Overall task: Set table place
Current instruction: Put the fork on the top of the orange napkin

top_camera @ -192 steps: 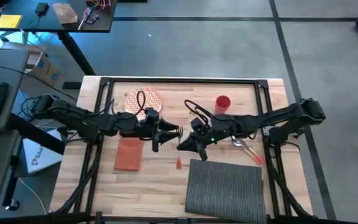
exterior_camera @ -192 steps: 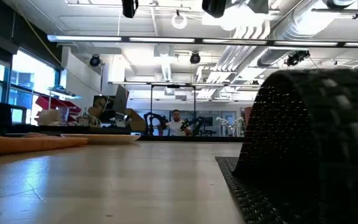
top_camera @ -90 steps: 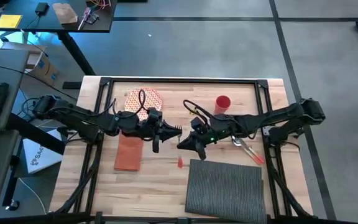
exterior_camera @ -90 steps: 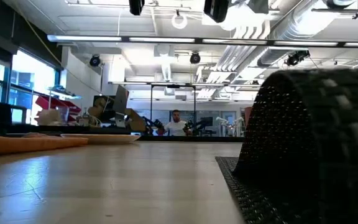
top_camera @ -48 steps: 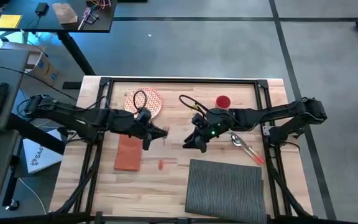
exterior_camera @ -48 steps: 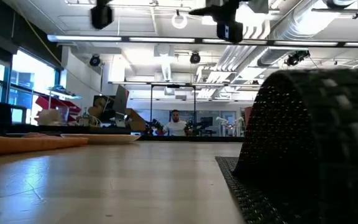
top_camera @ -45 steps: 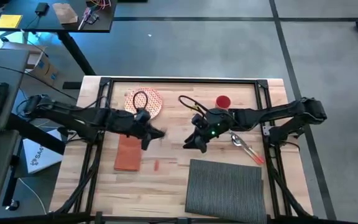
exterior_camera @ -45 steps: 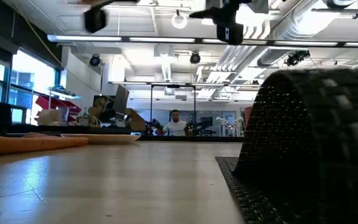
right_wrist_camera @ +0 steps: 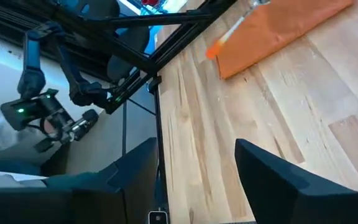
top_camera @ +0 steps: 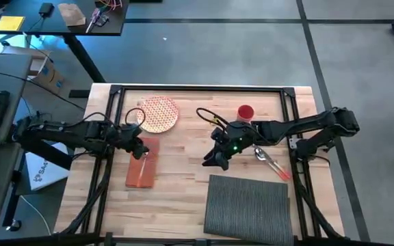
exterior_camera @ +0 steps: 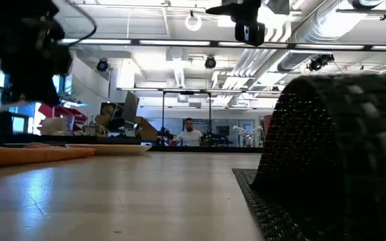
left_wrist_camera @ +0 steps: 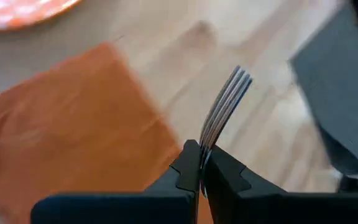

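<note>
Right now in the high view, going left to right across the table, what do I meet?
Orange napkin with the left end effector over it → patterned plate → right end effector → red cup → utensils.

The fork (left_wrist_camera: pixel 224 112) has its handle sticking out from the left end effector's (left_wrist_camera: pixel 199 169) closed fingers.

table (top_camera: pixel 183 167): light wooden planks, black rail frame | place (top_camera: pixel 247 206): dark grey ribbed mat, near-right corner
</note>
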Robot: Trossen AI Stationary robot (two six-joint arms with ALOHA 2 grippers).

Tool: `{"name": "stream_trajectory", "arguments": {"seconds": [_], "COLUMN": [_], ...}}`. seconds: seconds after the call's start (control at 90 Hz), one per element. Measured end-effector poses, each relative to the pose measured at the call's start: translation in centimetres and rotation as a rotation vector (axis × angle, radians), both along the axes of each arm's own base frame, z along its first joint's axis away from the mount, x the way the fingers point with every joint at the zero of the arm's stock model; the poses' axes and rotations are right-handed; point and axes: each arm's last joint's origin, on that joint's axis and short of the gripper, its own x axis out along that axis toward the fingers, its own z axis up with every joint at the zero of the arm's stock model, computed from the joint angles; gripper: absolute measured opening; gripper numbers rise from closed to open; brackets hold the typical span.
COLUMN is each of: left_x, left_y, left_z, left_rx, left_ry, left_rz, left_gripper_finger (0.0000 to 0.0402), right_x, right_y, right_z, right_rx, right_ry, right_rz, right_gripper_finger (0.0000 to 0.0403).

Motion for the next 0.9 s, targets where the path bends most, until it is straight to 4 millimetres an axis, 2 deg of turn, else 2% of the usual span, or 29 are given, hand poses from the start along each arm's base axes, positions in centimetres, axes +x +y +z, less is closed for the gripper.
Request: {"name": "stream_trajectory", "arguments": {"seconds": [0.2, 0.578, 0.711, 0.9], "left_x": [-0.9, -1.3, -1.3, -1.4], "left_y": [0.7, 1.1, 1.1, 1.1], "left_z": [-2.4, -3.8, -3.9, -3.9], "left_rx": [-0.001, 0.046, 0.062, 0.072], "left_ry": [0.033, 0.079, 0.083, 0.093], "left_rz": [0.065, 0.097, 0.095, 0.083], "left_gripper_finger": [0.0000, 0.0004, 0.0030, 0.0088], "right_x": [0.0, 0.0, 0.0, 0.0], "right_y": [0.0, -0.1, -0.1, -0.1], "right_z": [0.0, 0.0, 0.0, 0.0], "right_rx": [-0.004, 0.007, 0.005, 0.003], "right_ry": [0.001, 0.007, 0.006, 0.005], "right_rz": [-0.015, -0.039, -0.040, -0.039], "right_gripper_finger": [0.0196, 0.0196, 0.0196, 0.0196]}}
